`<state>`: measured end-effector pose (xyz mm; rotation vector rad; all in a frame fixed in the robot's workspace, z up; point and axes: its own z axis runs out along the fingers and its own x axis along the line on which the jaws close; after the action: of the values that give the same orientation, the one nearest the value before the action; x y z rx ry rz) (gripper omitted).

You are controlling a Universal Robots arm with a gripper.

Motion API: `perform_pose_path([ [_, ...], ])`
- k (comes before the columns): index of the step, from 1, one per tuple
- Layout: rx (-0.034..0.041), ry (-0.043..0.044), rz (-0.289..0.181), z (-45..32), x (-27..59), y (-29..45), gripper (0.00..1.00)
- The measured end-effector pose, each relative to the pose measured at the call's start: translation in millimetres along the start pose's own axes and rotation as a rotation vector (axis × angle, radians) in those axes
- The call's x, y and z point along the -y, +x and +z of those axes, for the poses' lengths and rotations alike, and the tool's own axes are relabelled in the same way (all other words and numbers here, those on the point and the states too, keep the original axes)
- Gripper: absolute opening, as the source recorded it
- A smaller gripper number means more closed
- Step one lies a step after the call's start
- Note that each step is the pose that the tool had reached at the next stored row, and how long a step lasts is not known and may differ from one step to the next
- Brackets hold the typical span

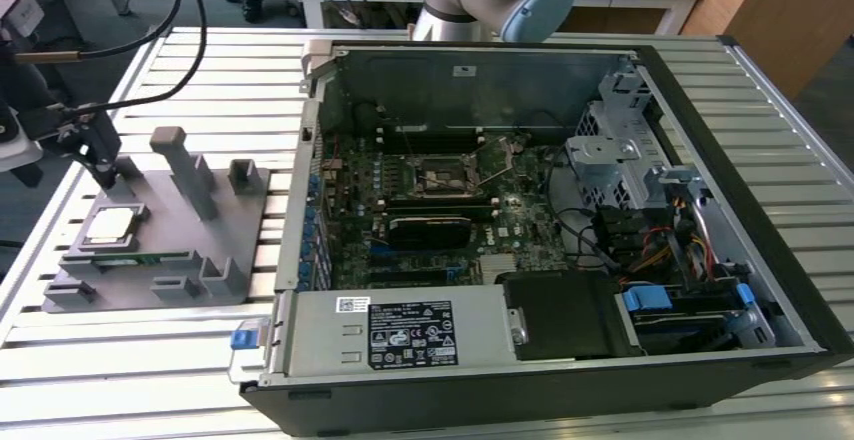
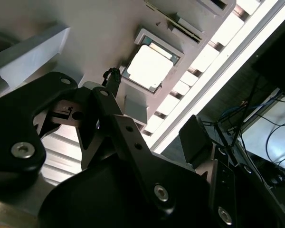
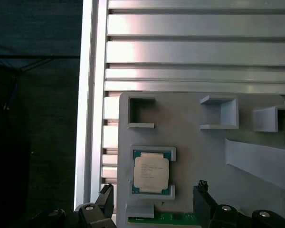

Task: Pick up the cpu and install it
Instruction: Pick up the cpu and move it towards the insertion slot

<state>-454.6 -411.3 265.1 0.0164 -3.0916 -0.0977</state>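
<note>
Exterior view, read from its left. One black two-fingered gripper (image 1: 96, 155) is recorded above the left edge of the flat grey plastic fixture plate (image 1: 167, 222), which is taken as the reference throughout. The fingers are spread wide and nothing is held. In the first wrist view the gripper (image 3: 154, 186) is seen with its fingertips (image 3: 201, 184) set further apart than the chip is wide. One cpu (image 1: 110, 225), a small flat square chip with a silver-grey metal lid and dark green edge, is seated flat in a corner-walled pocket near that same edge of the plate, untouched. It is judged to lie below and slightly ahead of the fingertips, on the line between them. Its outline is close to square, so no long axis is noted, and its sides run parallel to the plate's sides. One long narrow green memory stick (image 1: 134, 257) is lodged just beside the pocket. One open black computer case (image 1: 481, 85) is stood beside the plate on the exterior view's right. One black square metal-framed socket (image 1: 441, 173) is found inside it, well apart from the plate. Installation is judged not yet done.
</note>
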Motion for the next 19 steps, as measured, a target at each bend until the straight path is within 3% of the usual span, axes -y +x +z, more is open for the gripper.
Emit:
perform_pose_path([
  [9,0.0021,0.0005,-0.009,11.5,0.7,-0.6,0.76],
  [19,0.0021,0.0006,-0.011,16.7,1.0,-0.8,0.76],
])
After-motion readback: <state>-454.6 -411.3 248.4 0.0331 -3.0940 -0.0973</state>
